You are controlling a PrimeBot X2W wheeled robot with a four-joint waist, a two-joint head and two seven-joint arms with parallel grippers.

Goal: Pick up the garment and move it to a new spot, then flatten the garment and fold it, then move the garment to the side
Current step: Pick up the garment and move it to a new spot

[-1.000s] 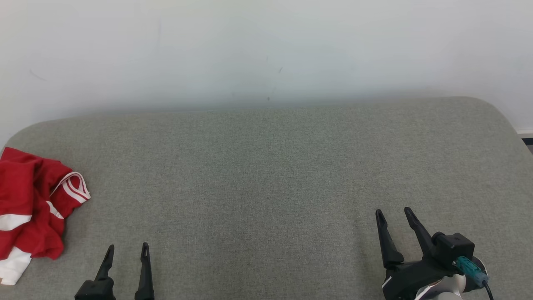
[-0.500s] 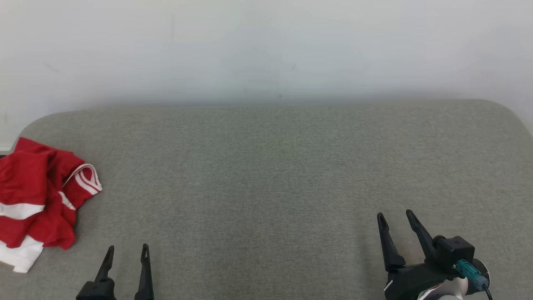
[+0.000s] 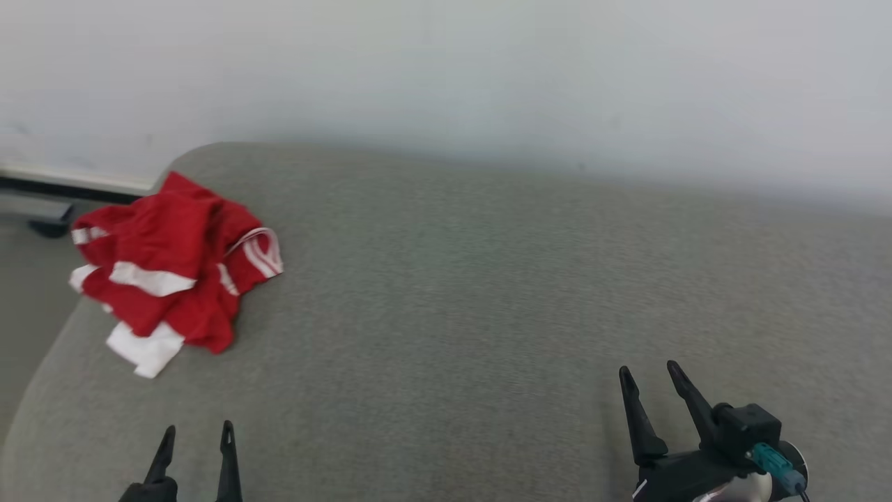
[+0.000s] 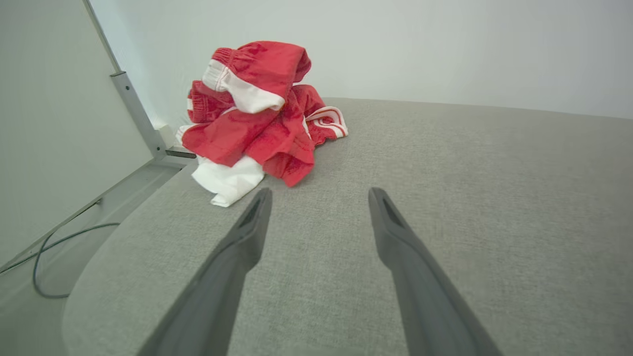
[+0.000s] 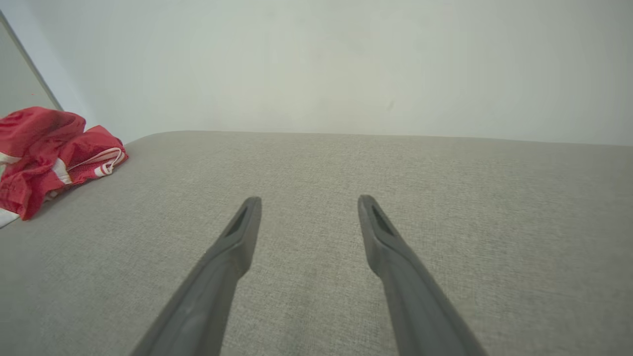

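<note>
My left gripper (image 3: 197, 427) is at the near left of the grey woven-fabric pad with rounded corners (image 3: 488, 279), its 2 long dark fingers spread apart and grasping nothing; through the left wrist camera the gap between them frames bare fabric. My right gripper (image 3: 648, 368) is at the near right, likewise released, its 2 fingers parted with nothing between them. The crumpled red garment with white bands and striped trim (image 3: 174, 258) lies in a loose heap at the far left corner of the pad, well apart from both grippers and nearer the left one. From the left wrist camera I see it piled up on itself, a white panel spilling out on its near side by the pad's left edge and a red-and-white striped hem poking out on its right. Behind the pad stands a plain pale wall (image 3: 446, 70). Off the pad's left edge, lower down, a thin dark cable (image 4: 34, 277) loops across the grey floor (image 3: 28, 293) near a grey metal post (image 4: 133, 109).
</note>
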